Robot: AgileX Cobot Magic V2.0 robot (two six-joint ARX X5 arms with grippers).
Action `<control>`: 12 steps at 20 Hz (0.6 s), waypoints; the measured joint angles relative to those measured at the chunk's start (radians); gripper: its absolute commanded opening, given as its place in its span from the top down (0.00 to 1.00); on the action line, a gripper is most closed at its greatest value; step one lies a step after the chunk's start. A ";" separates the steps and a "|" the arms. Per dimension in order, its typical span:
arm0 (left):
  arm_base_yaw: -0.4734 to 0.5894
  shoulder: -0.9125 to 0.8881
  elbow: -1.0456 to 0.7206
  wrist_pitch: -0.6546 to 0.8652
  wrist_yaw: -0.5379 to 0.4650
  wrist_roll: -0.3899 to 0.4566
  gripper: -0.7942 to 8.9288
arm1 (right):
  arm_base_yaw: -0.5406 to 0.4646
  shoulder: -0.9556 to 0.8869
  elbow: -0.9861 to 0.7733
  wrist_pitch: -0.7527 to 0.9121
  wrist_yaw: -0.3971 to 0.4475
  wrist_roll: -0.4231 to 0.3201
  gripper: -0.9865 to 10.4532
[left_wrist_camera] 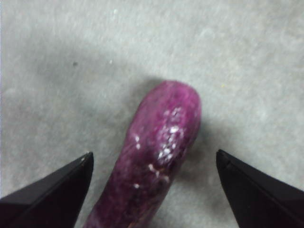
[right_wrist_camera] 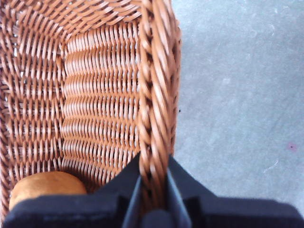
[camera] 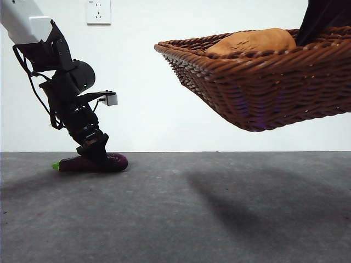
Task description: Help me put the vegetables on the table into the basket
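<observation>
1. Front view: my left gripper [camera: 97,156] is sitting lower left with its jaws spread around the eggplant [camera: 116,161] lying on the table [camera: 219,213].
2. My right gripper [right_wrist_camera: 153,190] is pinching the rim of the raised basket [camera: 263,93], upper right, with the tuber [camera: 255,41] inside.

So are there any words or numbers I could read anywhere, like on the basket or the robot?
None: no words, numbers or signs show in any view.
The basket, the tuber in it and the eggplant on the table carry no label.
The left gripper, the right gripper and the wall socket show no readable marking.
</observation>
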 measured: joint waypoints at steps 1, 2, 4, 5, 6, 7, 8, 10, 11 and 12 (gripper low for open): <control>0.001 0.000 0.000 0.001 0.000 -0.003 0.59 | 0.000 0.000 0.000 0.000 0.000 0.000 0.92; 0.001 0.000 0.000 0.001 0.000 -0.011 0.72 | 0.000 0.000 0.000 0.000 0.000 0.000 0.92; 0.001 0.000 0.000 -0.002 0.000 -0.037 0.93 | 0.000 0.000 0.000 0.000 0.000 0.000 0.92; 0.001 0.000 0.000 -0.010 0.000 -0.053 0.93 | 0.000 0.000 0.000 -0.001 0.000 0.000 0.92; 0.001 0.000 0.000 -0.015 0.000 -0.068 0.93 | 0.000 0.000 0.000 -0.005 0.000 0.000 0.92; 0.001 0.000 0.001 -0.021 -0.001 -0.081 0.93 | 0.000 0.000 0.000 -0.009 0.000 0.000 0.92; 0.001 0.000 0.004 -0.035 -0.013 -0.096 0.92 | 0.000 0.000 0.000 -0.016 0.000 0.000 0.92; 0.001 -0.016 0.007 -0.103 -0.027 -0.110 0.92 | 0.000 0.000 0.000 -0.045 0.000 0.000 0.92; 0.001 -0.034 0.005 -0.143 -0.030 -0.114 0.92 | 0.000 0.000 0.000 -0.052 0.000 0.000 0.92; 0.002 -0.062 0.002 -0.153 -0.030 -0.122 0.92 | 0.000 0.000 0.000 -0.050 0.000 0.000 0.92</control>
